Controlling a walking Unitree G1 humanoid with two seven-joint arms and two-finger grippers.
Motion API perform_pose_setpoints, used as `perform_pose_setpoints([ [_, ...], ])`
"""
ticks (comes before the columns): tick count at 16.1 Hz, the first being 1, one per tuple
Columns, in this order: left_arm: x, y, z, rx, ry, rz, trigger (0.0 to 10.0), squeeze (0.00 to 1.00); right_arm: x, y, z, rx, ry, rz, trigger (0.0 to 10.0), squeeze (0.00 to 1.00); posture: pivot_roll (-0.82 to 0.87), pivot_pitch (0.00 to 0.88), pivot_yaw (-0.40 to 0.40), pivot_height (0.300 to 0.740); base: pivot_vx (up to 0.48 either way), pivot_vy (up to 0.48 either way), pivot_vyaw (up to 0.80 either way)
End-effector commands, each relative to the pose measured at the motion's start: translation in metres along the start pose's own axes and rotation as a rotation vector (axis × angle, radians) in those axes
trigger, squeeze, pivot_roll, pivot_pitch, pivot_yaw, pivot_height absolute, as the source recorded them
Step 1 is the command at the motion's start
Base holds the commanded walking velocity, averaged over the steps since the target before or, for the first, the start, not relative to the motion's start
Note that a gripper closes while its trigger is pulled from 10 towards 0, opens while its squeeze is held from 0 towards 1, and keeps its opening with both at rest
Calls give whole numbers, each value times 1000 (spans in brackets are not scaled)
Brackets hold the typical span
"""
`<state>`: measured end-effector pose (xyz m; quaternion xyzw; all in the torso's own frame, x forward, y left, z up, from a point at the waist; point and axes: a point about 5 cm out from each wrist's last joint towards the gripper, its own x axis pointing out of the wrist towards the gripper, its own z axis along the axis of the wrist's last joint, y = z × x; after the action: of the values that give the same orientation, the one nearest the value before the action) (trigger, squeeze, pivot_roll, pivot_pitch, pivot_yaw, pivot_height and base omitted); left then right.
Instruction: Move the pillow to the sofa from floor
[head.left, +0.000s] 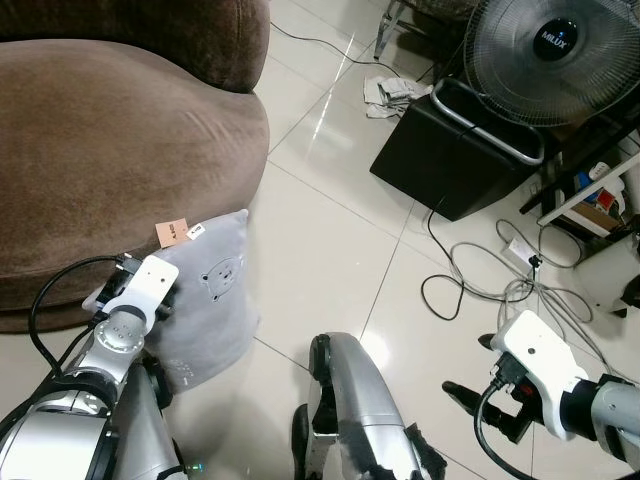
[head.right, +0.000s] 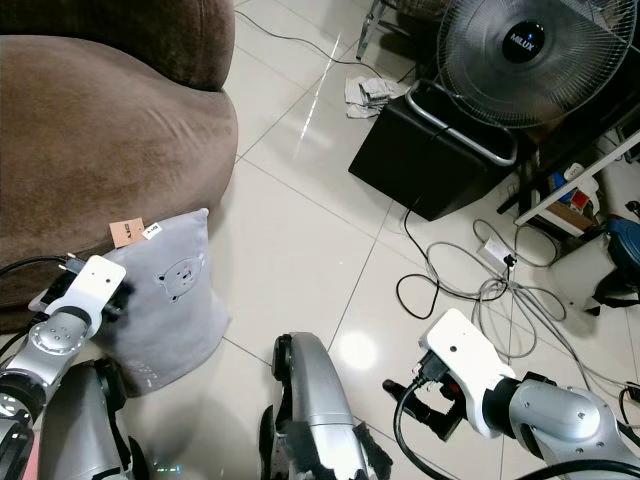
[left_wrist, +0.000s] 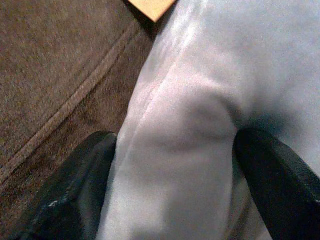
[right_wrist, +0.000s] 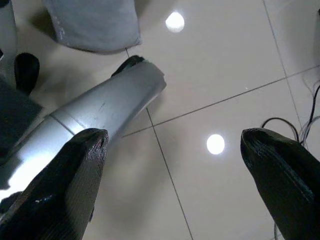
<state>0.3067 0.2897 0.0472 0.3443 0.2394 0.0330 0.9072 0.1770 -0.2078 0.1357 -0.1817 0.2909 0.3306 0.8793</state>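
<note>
The round black fan (head.left: 553, 50) at two o'clock reads "MILUX", while the soft grey pillow with a faint bear print (head.left: 215, 300) and illegible tags stands on the white tiled floor (head.left: 320, 250) against the brown fabric sofa (head.left: 110, 150), pinched by the left gripper (left_wrist: 172, 165) at eight o'clock; the right gripper (right_wrist: 175, 185) spreads wide, empty, at four o'clock.

Bright indoor light, lamp glare on glossy floor tiles (right_wrist: 215, 144); left wrist view soft.
</note>
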Motion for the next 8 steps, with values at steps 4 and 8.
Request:
perform_pose_setpoints([
  [4,-4,-8,-16,54,60,-38,0,0,-2,-3,-1,7,9,-24,10000,0,-292,150,-324,534,0,0,0],
  [8,-3,-7,-13,62,45,-44,0,0,1,1,2,40,-33,-8,10000,0,-287,145,-313,534,0,0,0],
])
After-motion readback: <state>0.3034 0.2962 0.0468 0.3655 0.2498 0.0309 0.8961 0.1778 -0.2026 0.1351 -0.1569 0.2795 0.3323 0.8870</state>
